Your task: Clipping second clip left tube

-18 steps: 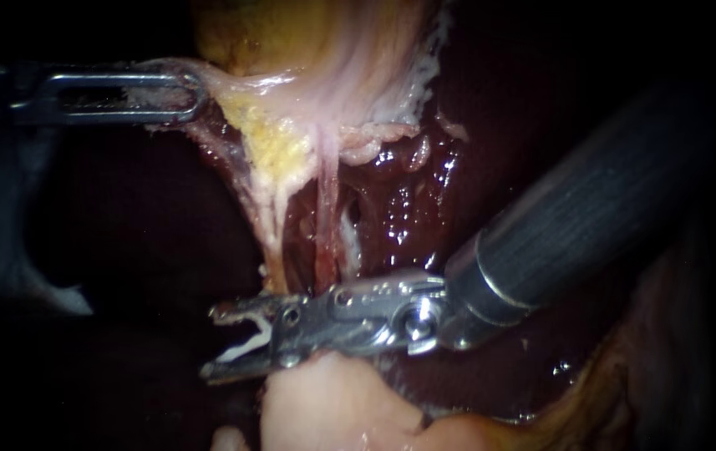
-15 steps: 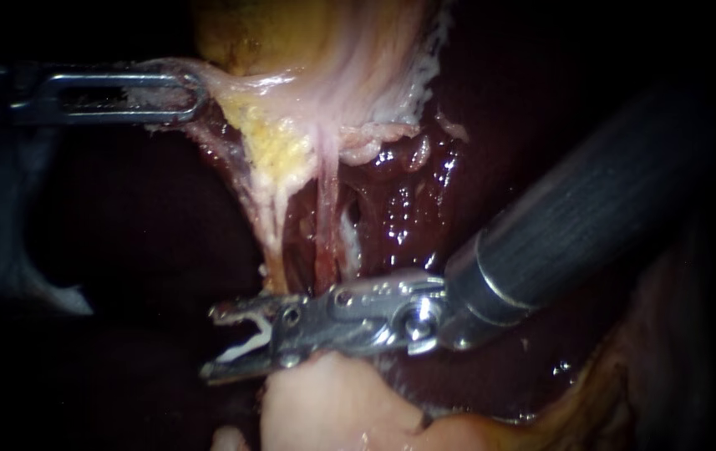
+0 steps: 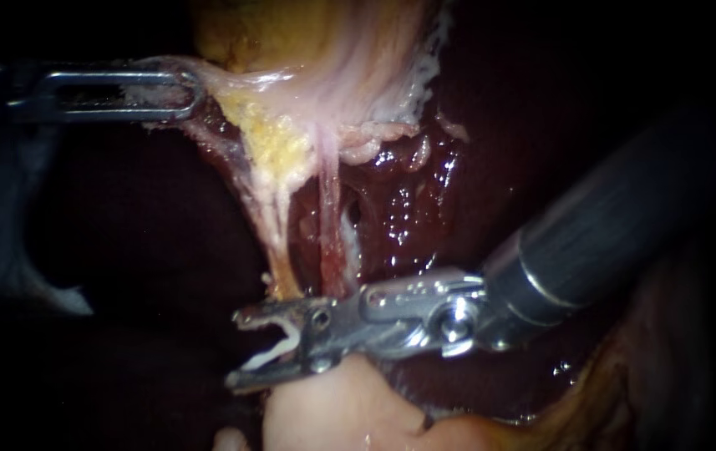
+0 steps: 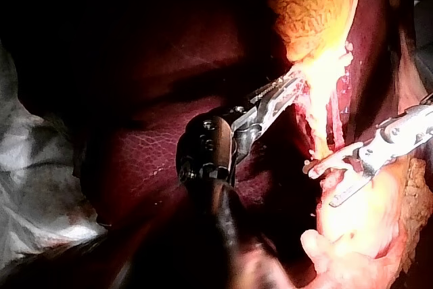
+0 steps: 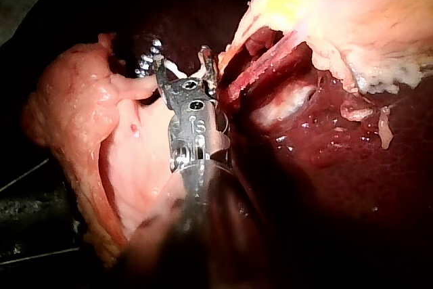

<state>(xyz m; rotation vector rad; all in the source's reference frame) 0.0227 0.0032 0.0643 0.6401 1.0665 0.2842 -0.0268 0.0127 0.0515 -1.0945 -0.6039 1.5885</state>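
Observation:
Two pale tubes hang from the yellow gallbladder (image 3: 291, 33): the left tube (image 3: 278, 242) and the pinker right tube (image 3: 330, 234). My right instrument (image 3: 261, 347) comes in from the right and lies across their lower ends. Its jaws are open, with a white clip (image 3: 270, 355) along the lower jaw. The upper jaw lies just under the left tube's foot, and no tube is between the jaws. The same jaws show in the left wrist view (image 4: 325, 181) and the right wrist view (image 5: 183, 65). My left instrument (image 3: 165, 92) is shut on the gallbladder's edge and holds it stretched to the left.
Dark red liver (image 3: 408, 209) lies behind and to the right of the tubes. A pale pink lump of tissue (image 3: 332, 409) sits right under my right instrument's jaws. My right instrument's thick shaft (image 3: 616, 225) crosses the right half of the view.
My right instrument has drawn back to the right and slightly down along the tubes' feet, jaws still open. The left instrument and the tubes have held still.

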